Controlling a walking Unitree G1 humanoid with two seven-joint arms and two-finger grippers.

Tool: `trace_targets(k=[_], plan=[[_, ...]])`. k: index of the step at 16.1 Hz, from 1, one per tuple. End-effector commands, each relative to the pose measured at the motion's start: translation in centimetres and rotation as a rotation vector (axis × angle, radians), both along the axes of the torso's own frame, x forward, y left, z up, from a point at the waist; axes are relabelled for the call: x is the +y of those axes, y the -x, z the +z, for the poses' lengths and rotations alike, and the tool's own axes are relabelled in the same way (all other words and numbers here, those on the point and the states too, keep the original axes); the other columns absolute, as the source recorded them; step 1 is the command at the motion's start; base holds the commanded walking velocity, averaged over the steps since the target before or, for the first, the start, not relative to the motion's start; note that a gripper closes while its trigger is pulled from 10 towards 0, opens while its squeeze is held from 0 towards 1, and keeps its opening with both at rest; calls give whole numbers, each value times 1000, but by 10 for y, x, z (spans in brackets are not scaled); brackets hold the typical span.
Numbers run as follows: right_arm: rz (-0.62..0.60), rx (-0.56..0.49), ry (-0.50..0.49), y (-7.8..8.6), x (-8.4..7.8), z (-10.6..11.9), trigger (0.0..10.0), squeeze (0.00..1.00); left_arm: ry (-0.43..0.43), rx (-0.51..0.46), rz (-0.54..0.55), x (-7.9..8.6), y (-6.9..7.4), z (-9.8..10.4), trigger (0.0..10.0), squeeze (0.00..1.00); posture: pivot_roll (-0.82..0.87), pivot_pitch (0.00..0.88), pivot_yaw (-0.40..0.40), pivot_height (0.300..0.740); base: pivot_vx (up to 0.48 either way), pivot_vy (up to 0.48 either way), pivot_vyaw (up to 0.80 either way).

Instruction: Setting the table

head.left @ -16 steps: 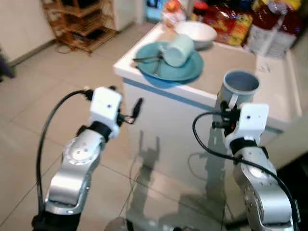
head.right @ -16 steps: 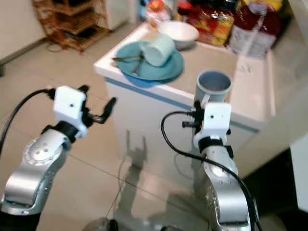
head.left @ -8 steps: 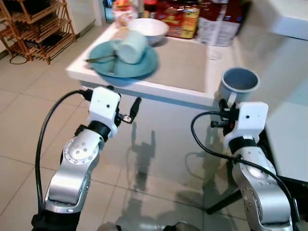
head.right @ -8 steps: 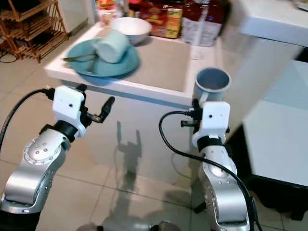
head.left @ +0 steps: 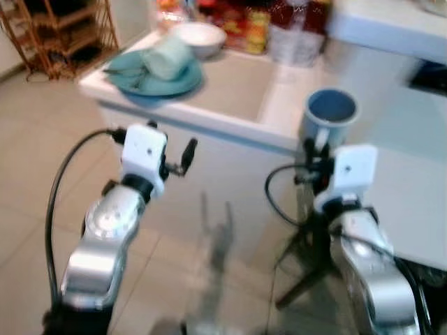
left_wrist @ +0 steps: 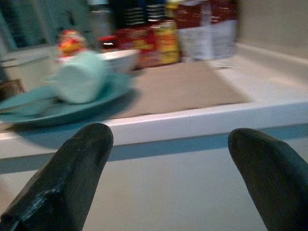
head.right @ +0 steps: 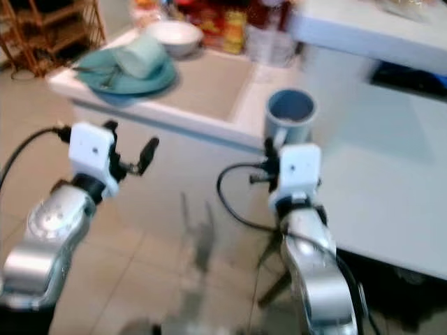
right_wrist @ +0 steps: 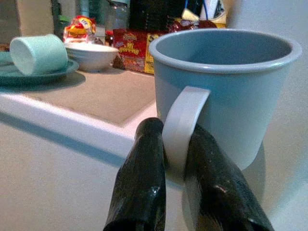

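At one o'clock from your head camera, your right gripper (right_wrist: 175, 180) pinches the pale handle of the upright light-blue ceramic mug (head.left: 328, 115), held in the air off the near corner of the white table (head.left: 279, 115). Your left gripper (left_wrist: 168, 168) hangs before the table's edge at eleven o'clock, fingers spread and holding nothing. Toward ten o'clock on the table, a mint-green cup (head.left: 166, 57) lies tipped on a teal plate (head.left: 143, 84), beside a white bowl (head.left: 199, 36).
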State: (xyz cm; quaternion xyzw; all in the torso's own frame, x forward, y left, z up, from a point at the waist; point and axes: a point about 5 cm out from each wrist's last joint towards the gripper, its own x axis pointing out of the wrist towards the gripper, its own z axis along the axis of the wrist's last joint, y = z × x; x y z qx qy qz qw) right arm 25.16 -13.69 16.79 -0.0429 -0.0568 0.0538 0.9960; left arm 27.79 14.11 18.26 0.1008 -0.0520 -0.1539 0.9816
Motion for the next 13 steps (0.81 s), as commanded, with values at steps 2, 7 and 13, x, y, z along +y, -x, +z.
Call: trace_targets(k=[2, 7, 13], plan=[[38, -58, 12, 3, 4, 9, 10000, 0, -6, -10, -23, -4, 0, 2, 10000, 0, 119, 57, -36, 740, 0, -480, 0], [-17, -51, 18, 4, -1, 5, 10000, 0, -6, -12, -21, -5, -1, 2, 10000, 0, 119, 60, -35, 740, 0, -480, 0], [-190, -39, 199, -10, -30, 2, 10000, 0, 3, -34, -3, -6, -6, 6, 10000, 0, 92, 65, -28, 740, 0, -480, 0]])
